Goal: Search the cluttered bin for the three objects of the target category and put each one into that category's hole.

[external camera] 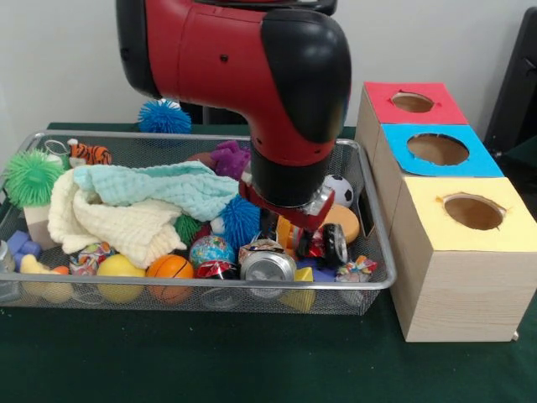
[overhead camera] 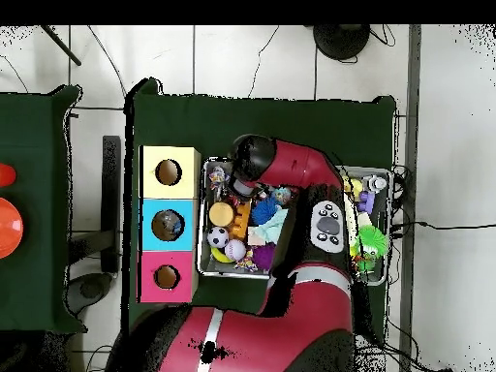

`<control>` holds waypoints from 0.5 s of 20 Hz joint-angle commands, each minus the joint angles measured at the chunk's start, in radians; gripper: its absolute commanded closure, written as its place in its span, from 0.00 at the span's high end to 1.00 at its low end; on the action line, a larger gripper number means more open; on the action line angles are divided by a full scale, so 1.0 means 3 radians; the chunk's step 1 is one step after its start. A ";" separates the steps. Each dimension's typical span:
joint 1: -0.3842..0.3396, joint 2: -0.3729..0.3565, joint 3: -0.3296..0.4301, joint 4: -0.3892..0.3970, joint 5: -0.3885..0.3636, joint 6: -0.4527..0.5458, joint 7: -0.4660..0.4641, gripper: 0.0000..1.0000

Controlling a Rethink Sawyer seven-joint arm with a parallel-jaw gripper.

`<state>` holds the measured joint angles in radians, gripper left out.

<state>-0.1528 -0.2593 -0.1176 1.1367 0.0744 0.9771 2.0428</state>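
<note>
Claw point(external camera: 289, 231) low in bin point(external camera: 379, 252), maybe mid-right.

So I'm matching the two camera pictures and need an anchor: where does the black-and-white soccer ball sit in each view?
Front view: the soccer ball lies at the right end of the bin, just right of the arm, toward the far rim.
Overhead view: the ball lies at the bin's left end, beside the blue-topped box.
Shared landmark: the blue-topped box, middle of the three boxes, stands next to the ball's end of the bin in both views.
</note>
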 commanded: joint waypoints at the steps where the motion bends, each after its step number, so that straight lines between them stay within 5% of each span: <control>1: 0.0187 0.0158 0.0145 -0.0067 0.0211 -0.0042 0.0865 1.00; 10: 0.0213 0.0268 0.0158 -0.0067 0.0364 -0.0241 0.0837 1.00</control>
<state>-0.0854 -0.2395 -0.1177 1.1158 0.1295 0.9701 2.0492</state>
